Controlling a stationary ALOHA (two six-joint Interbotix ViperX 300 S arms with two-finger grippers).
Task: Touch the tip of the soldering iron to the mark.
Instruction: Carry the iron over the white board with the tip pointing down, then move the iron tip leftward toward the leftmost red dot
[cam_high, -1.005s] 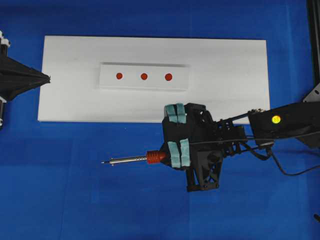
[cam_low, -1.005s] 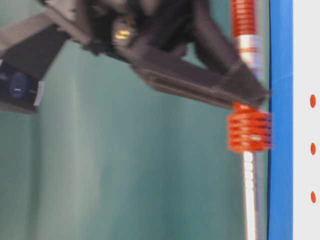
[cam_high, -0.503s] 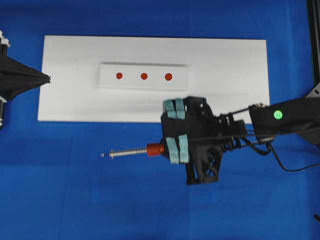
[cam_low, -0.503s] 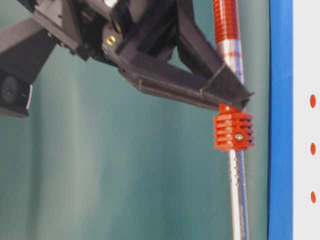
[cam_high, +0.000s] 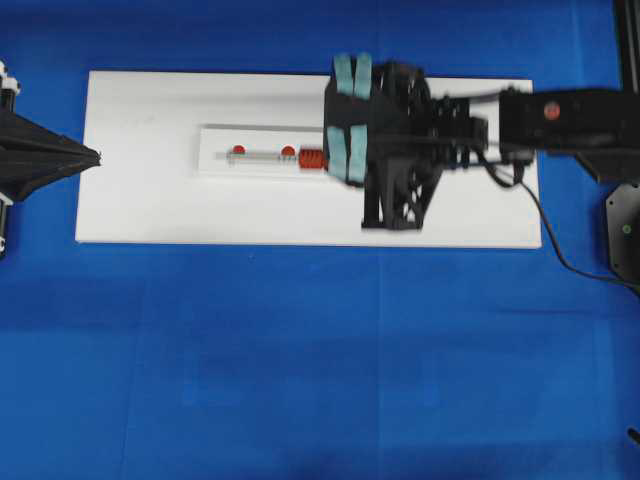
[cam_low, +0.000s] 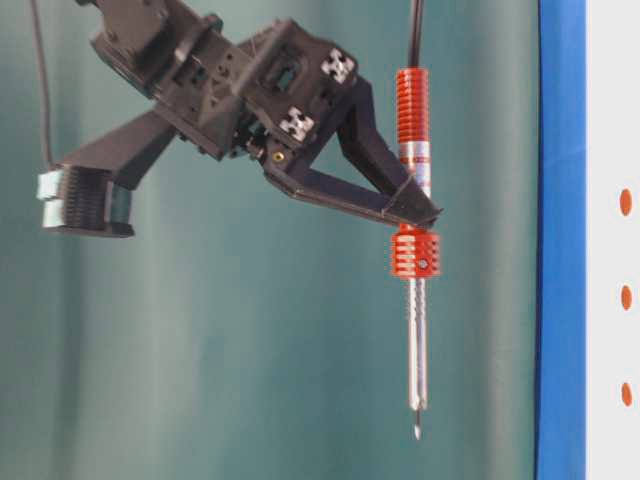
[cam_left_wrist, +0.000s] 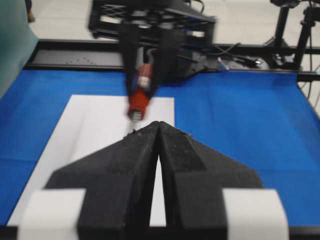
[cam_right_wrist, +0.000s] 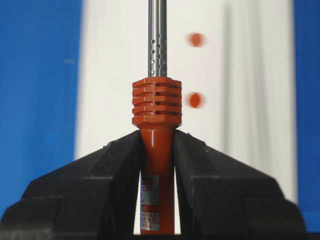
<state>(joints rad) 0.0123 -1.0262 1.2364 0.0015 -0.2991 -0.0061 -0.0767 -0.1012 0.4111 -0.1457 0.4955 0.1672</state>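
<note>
Right claw (cam_right_wrist: 157, 165), black with teal-taped fingers, is clamped on the red-orange handle of the slim soldering iron (cam_low: 414, 255). Seen from overhead, the iron lies level above the white raised strip (cam_high: 215, 160) on the white board (cam_high: 150, 210), shaft pointing left. Its thin dark tip (cam_low: 416, 428) hangs clear of the board in the table-level view. The middle red dot (cam_high: 287, 151) sits just beside the shaft. Left claw (cam_left_wrist: 159, 150), black and pressed closed on nothing, hangs beside the board's left edge, high above the blue desk (cam_high: 300, 380).
</note>
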